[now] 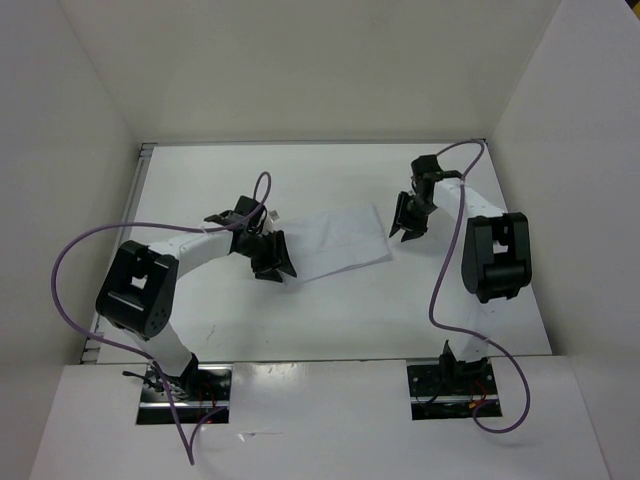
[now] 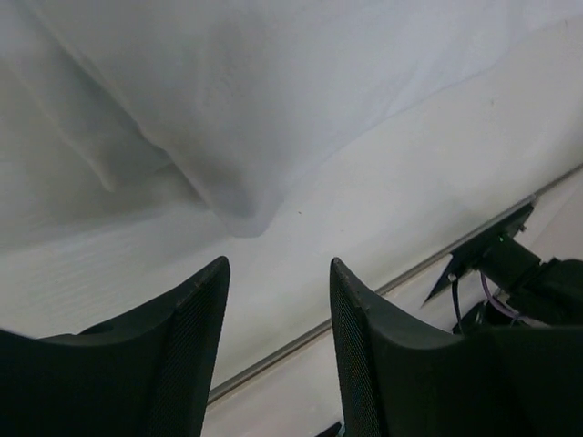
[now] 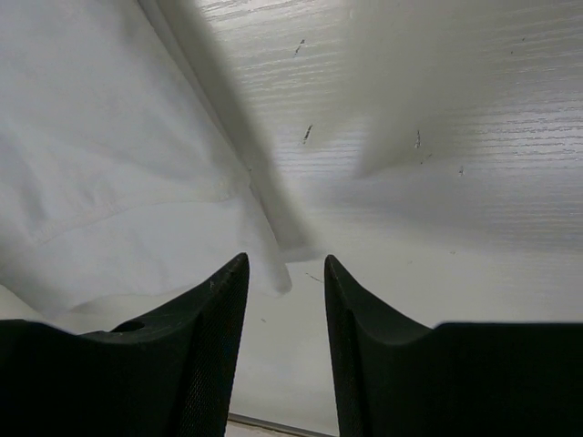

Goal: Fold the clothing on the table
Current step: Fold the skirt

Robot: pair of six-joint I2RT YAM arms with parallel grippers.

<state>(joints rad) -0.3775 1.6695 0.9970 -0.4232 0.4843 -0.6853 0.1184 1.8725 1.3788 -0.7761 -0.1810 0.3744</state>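
**White cloth flat between two released tools**

The clothing (image 1: 345,240) is a thin, soft white piece, roughly rectangular and lying slightly askew near the middle of the surface (image 1: 330,310). That surface is matte white, with fine grain lines and a few small dark specks showing in the right wrist view. Close up, the fabric shows pale grey creases, a rounded, limp corner (image 2: 241,214) and a stitched hem line (image 3: 137,205).

The left tool (image 1: 278,262) sits just beside the cloth's left edge. Its two dark, finely ribbed fingers (image 2: 187,328) stand apart with only bare surface (image 2: 410,200) between them, gripping nothing. The cloth corner lies just ahead of the fingertips, apart from them.

The right tool (image 1: 406,232) is near the cloth's right corner, likewise released and empty. Its fingers (image 3: 205,337) are spread, with the cloth's edge (image 3: 109,164) lying just ahead and to the left.

White upright walls (image 1: 60,150) enclose the area. Purple cables (image 1: 80,250) loop off both arms, and a metal rail (image 2: 364,300) runs along the near edge.
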